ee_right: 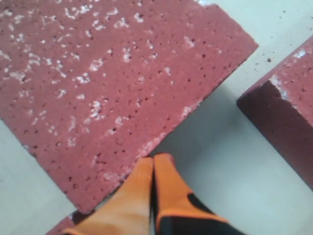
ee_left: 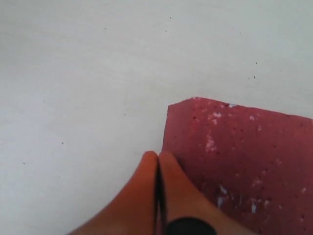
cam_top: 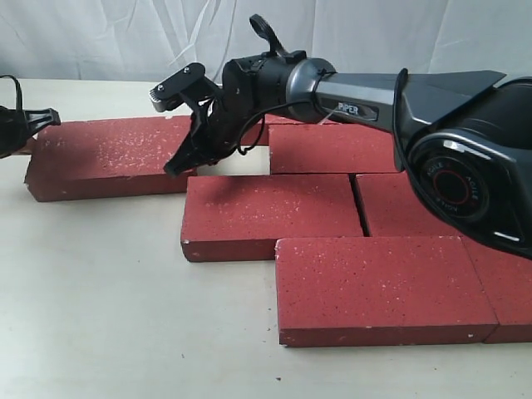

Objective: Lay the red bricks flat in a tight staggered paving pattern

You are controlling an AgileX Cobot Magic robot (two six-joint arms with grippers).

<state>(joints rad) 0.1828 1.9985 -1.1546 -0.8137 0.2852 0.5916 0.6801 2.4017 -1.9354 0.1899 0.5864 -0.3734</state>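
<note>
Several dark red bricks with white speckles lie flat on the pale table. The left brick (cam_top: 108,154) lies apart from the cluster, with a gap to the back brick (cam_top: 332,148). In front lie the middle brick (cam_top: 270,212), its right neighbour (cam_top: 416,204) and the front brick (cam_top: 382,287). My right gripper (cam_top: 176,168) reaches across the middle and is shut, its tips at the left brick's right end. In the right wrist view the gripper (ee_right: 154,159) touches that brick's (ee_right: 112,83) edge. My left gripper (cam_top: 40,118), shut, sits at the brick's left end, tips (ee_left: 158,154) beside its corner (ee_left: 234,156).
Another brick (cam_top: 507,291) lies at the front right, partly under the right arm (cam_top: 432,100). A neighbouring brick's end (ee_right: 288,98) shows across a strip of bare table in the right wrist view. A white cloth backdrop hangs behind the table.
</note>
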